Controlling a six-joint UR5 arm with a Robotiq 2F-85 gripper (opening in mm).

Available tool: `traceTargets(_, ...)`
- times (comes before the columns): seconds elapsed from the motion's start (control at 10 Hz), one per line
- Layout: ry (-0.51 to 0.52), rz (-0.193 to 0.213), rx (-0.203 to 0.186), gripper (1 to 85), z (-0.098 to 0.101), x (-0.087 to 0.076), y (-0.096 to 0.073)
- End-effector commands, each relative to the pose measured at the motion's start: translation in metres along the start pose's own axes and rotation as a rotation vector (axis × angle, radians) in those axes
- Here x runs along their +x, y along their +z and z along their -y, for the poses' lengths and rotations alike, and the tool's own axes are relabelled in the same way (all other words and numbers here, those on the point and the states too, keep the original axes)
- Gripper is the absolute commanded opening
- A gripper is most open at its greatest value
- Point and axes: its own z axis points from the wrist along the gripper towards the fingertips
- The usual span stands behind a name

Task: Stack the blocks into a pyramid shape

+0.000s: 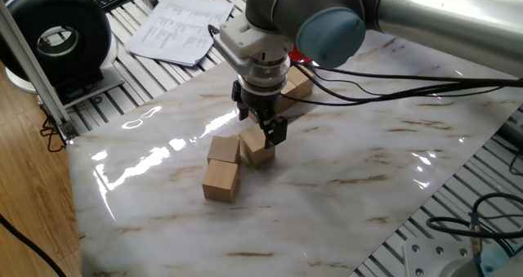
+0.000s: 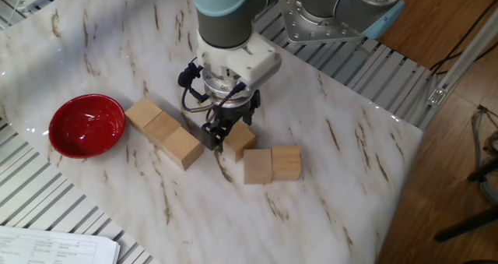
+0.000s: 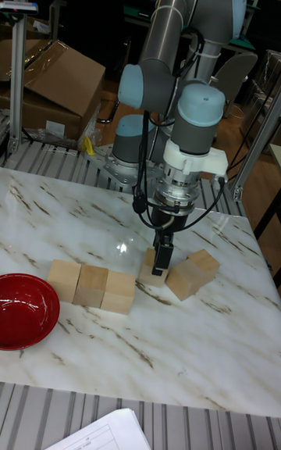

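Six light-tan wooden blocks lie flat on the marble table. Three form a touching row [image 2: 162, 128] beside the red bowl. Two sit side by side [image 2: 272, 164] nearer the table's right edge. One lone block [image 2: 240, 139] lies between the groups, also seen as the block [image 1: 258, 149] and the block [image 3: 151, 269]. My gripper [image 2: 224, 130] hangs straight down over this lone block, open, its fingers level with the block's top on either side. The same gripper [image 1: 261, 128] partly hides the row behind it; in the tall view the gripper [image 3: 162, 257] covers part of the block.
A red bowl [image 2: 87, 125] rests at the row's end, near the table's edge. Papers [image 1: 176, 28] and a black round device [image 1: 57, 36] lie off the marble sheet. The arm's base [image 2: 334, 15] and cables stand at the far side.
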Motion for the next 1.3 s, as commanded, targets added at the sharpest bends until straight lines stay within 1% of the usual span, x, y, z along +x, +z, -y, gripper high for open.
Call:
traceTargets(0.0,-0.001,0.012,0.007,85.0,-0.003,0.004,0.008)
traceTargets(0.4,-0.002,0.003,0.028,85.0,-0.002,0.003,0.022)
traceTargets(0.6,-0.002,0.002,0.036,84.7,0.000,0.003,0.023)
traceTargets(0.7,0.012,0.005,0.038,77.7,0.001,0.002,0.023)
traceTargets(0.9,0.043,0.007,0.037,68.3,0.000,0.002,0.022)
traceTargets(1.0,0.066,0.007,0.026,61.7,-0.003,0.002,0.021)
traceTargets(1.2,0.090,-0.001,0.033,49.3,-0.003,0.004,0.018)
